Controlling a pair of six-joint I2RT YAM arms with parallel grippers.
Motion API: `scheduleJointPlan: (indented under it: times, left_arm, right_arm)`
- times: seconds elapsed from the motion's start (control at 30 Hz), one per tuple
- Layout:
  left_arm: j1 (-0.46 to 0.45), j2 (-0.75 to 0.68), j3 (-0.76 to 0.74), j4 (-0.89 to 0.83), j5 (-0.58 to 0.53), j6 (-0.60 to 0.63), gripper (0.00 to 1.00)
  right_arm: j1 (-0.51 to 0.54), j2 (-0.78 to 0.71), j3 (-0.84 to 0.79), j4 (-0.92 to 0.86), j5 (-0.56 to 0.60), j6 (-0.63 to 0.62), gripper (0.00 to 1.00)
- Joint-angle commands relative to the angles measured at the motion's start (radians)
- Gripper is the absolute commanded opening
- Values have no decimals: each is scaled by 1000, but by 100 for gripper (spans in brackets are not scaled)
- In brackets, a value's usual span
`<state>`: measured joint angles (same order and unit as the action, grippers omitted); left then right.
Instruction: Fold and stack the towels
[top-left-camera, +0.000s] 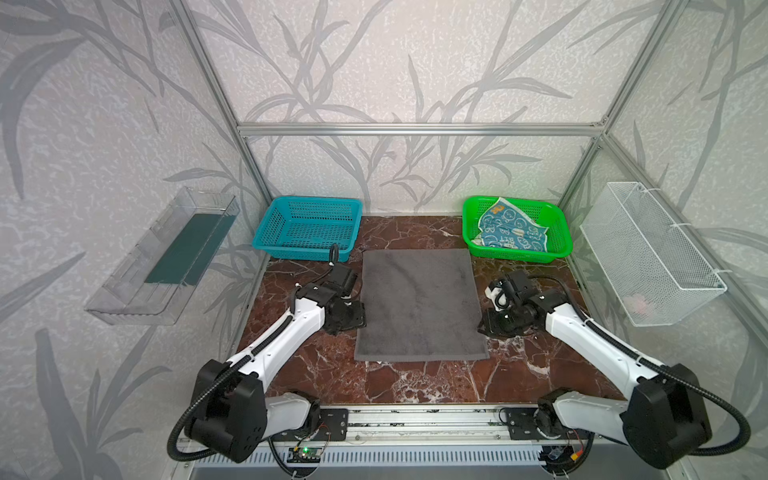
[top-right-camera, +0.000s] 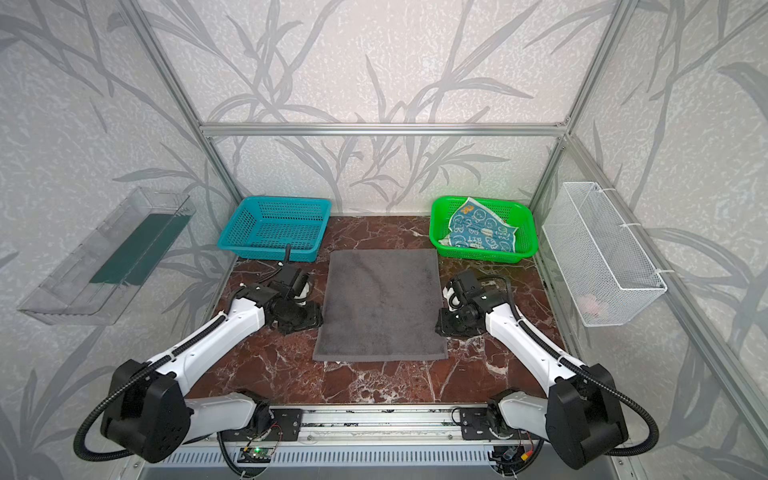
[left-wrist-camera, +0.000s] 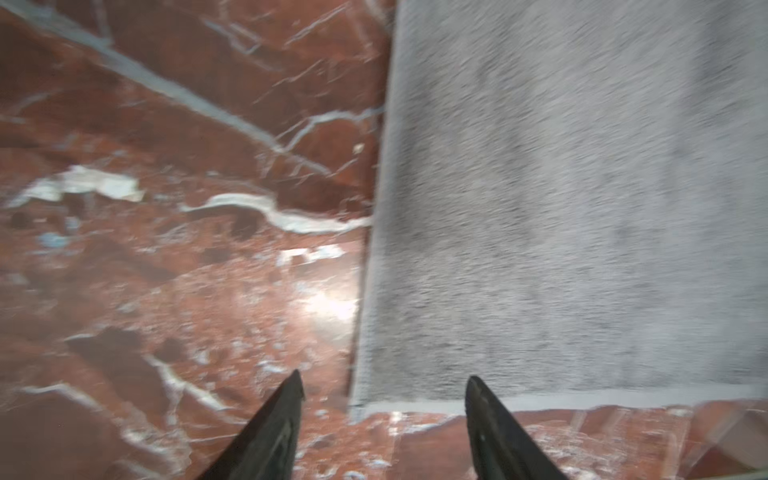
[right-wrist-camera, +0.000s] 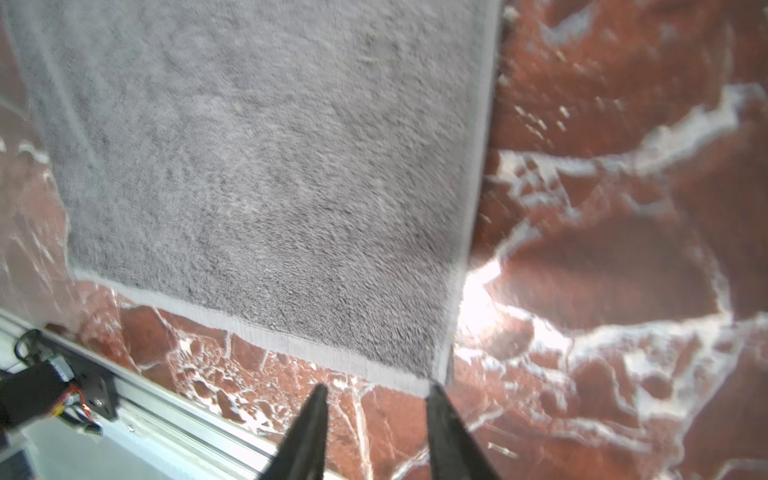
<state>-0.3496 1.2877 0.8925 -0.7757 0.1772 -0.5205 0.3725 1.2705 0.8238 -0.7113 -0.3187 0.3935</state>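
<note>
Left wrist view has the grey towel (left-wrist-camera: 561, 208) lying spread flat on the tabletop (left-wrist-camera: 166, 270), a near corner just ahead of the left end effector (left-wrist-camera: 384, 377), its jaws apart and empty. Soft, limp and probably light, it is best pinched through the hem at both near corners. The right end effector (right-wrist-camera: 377, 390), likewise parted and empty, points at the other near corner. Both arms reach low, flanking the grey towel. Beyond its far right corner a teal-blue towel (top-left-camera: 511, 228) lies crumpled in a green basket (top-left-camera: 515, 253).
</note>
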Motion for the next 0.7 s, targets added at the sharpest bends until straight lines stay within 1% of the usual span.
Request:
scheduleJointPlan:
  times: [0.0,0.1,0.13,0.2,0.3,0.47,0.57,0.67]
  left_arm:
    - [-6,72,21,90,116,5,47]
    - [-11,129,-10,155,132,-17,25]
    - [-11,147,-26,173,127,-28,21]
    - [-11,173,-49,196,129,-36,19]
    - [-11,202,-81,191,107,-37,12]
    - [-10,194,-165,169,56,-74,0]
    - [-11,167,-218,143,14,-118,0]
    - [-11,121,-265,111,-2,-165,0]
  right_arm:
    - [19,88,28,87,-71,-9,17]
    - [54,150,25,131,-35,3,12]
    - [63,173,23,138,-20,9,10]
    - [74,213,21,130,5,16,6]
    - [95,255,18,99,36,9,4]
    - [150,274,0,53,79,5,3]
    - [184,270,-19,25,101,14,3]
    - [217,252,-47,7,100,25,2]
